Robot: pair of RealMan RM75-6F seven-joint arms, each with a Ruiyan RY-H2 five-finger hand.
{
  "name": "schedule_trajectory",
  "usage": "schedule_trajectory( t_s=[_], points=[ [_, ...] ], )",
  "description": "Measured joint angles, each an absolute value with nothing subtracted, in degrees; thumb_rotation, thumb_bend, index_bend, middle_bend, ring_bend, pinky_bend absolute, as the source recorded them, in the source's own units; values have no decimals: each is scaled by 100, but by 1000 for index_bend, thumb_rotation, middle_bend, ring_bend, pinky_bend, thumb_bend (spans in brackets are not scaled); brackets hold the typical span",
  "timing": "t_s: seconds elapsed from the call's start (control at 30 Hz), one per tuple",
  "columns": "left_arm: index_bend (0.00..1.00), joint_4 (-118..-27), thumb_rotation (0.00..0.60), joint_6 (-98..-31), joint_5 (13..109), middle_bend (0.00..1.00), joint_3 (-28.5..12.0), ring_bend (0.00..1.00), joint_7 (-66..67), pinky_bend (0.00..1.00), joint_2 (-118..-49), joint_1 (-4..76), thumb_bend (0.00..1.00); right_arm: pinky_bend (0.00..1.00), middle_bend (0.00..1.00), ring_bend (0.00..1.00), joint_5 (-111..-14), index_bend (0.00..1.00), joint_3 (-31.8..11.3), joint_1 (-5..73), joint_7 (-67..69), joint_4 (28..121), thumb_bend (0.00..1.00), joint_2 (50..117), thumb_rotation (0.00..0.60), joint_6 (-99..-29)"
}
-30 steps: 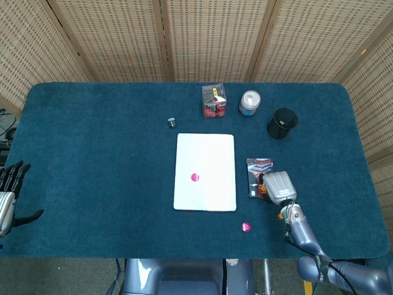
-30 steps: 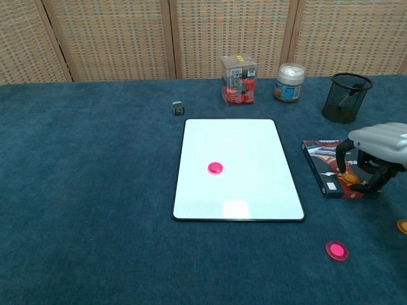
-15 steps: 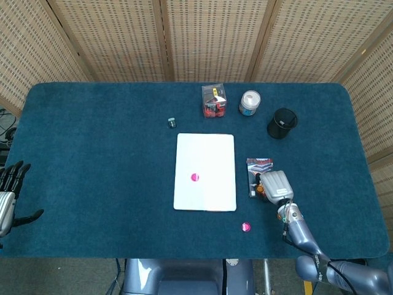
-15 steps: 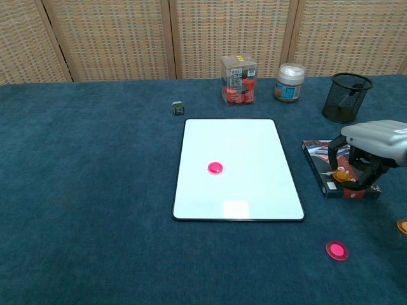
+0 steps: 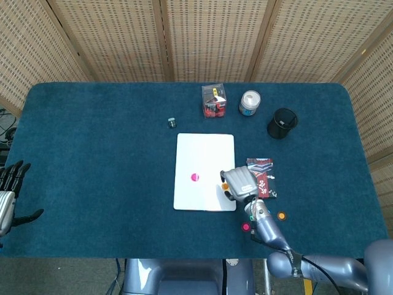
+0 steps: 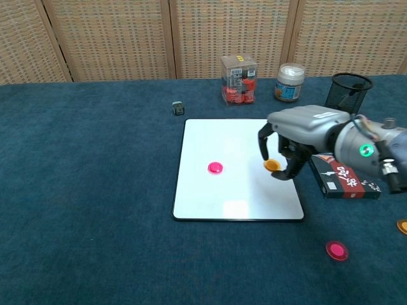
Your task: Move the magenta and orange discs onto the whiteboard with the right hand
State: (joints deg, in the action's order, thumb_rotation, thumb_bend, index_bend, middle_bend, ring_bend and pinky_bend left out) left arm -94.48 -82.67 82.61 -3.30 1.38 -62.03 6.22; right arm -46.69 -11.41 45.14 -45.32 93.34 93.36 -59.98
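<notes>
The whiteboard (image 6: 235, 146) (image 5: 202, 157) lies flat in the middle of the table with one magenta disc (image 6: 215, 168) (image 5: 194, 177) on it. My right hand (image 6: 299, 136) (image 5: 239, 183) hovers over the board's right side and pinches an orange disc (image 6: 272, 166) (image 5: 225, 186) between thumb and finger. A second magenta disc (image 6: 336, 250) (image 5: 246, 227) lies on the cloth in front of the board's right corner. Another orange disc (image 6: 402, 225) (image 5: 282, 216) lies on the cloth at the right. My left hand (image 5: 9, 187) hovers at the far left edge, fingers spread, holding nothing.
A dark card box (image 6: 343, 178) (image 5: 263, 175) lies right of the board. At the back stand a clear box of red pieces (image 6: 239, 79), a white jar (image 6: 289, 81) and a black mesh cup (image 6: 345, 96). A small dark clip (image 6: 178, 108) lies behind the board's left corner.
My right hand has lifted the orange disc off the card box and carried it left over the whiteboard. The left hand has not moved.
</notes>
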Motion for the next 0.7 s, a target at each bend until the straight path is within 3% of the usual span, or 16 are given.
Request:
schedule_trajectory(
  t_s=[0.27, 0.4, 0.7],
  points=[
    [0, -9414, 600, -8205, 8238, 0, -338, 0, -1, 0, -6158, 640, 0, 1000, 902, 951, -3929, 503, -1292, 5063, -5350, 9177, 360, 10328, 600, -6344],
    [0, -9409, 600, -8176, 8230, 0, -339, 0, -41, 0, -6138, 653, 0, 1000, 902, 951, -3769, 405, -1309, 5232, -5510, 8946, 250, 10706, 600, -6447],
    [0, -9395, 600, -8151, 8212, 0, -343, 0, -111, 0, -6114, 661, 0, 1000, 902, 951, -3797, 376, -1236, 5291, -5611, 9049, 252, 10684, 600, -6659]
  ],
)
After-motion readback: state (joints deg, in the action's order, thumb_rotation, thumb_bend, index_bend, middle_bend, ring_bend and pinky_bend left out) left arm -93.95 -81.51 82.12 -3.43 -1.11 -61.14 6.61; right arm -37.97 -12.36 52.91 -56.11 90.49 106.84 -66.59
